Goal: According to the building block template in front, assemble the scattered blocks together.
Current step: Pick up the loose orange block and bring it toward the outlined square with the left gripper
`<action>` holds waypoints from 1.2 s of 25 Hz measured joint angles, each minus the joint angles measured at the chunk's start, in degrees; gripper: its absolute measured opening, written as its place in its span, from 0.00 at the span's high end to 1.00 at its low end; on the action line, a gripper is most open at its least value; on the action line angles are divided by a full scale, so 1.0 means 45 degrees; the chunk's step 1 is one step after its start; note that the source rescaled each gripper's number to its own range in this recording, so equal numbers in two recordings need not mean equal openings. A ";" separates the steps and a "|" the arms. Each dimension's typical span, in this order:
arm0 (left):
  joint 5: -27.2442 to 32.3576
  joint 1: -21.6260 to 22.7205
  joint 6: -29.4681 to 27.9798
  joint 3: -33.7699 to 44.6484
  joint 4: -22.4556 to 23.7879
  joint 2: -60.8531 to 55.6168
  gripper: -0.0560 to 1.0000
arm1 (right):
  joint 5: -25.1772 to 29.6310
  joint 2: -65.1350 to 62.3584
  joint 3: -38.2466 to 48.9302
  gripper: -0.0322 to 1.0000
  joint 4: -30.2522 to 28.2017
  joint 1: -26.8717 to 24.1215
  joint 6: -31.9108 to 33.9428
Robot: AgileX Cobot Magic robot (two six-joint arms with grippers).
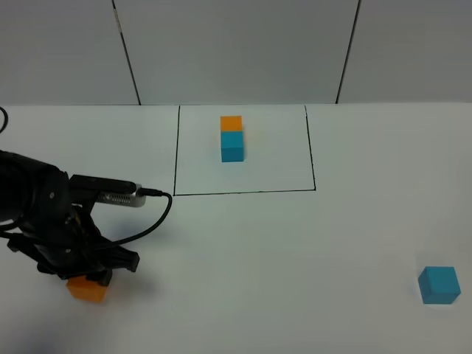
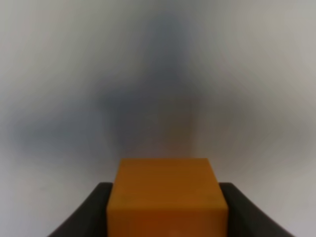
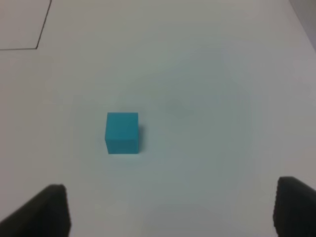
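Observation:
The template, an orange cube (image 1: 231, 123) joined to a teal-blue cube (image 1: 233, 146), stands inside a thin black-lined frame (image 1: 243, 192) at the table's back middle. The scattered orange block (image 1: 88, 289) is just off the table at the front left. My left gripper (image 1: 88, 279) is holding it. In the left wrist view the orange block (image 2: 167, 195) sits between the two dark fingers (image 2: 91, 212), which touch its sides. The scattered teal-blue block (image 1: 439, 285) lies at the front right. It shows in the right wrist view (image 3: 122, 132), ahead of my right gripper (image 3: 173, 212), which is open wide and empty.
A black cable (image 1: 151, 221) loops from the left arm over the table. The white table (image 1: 295, 251) runs back to a grey panelled wall. A corner of the black frame line (image 3: 39, 34) shows in the right wrist view.

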 joint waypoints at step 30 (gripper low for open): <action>0.3991 -0.2094 1.4201 -0.9946 -0.0461 0.5496 0.94 | 0.0000 0.0000 0.0000 0.29 0.0000 0.0000 0.0000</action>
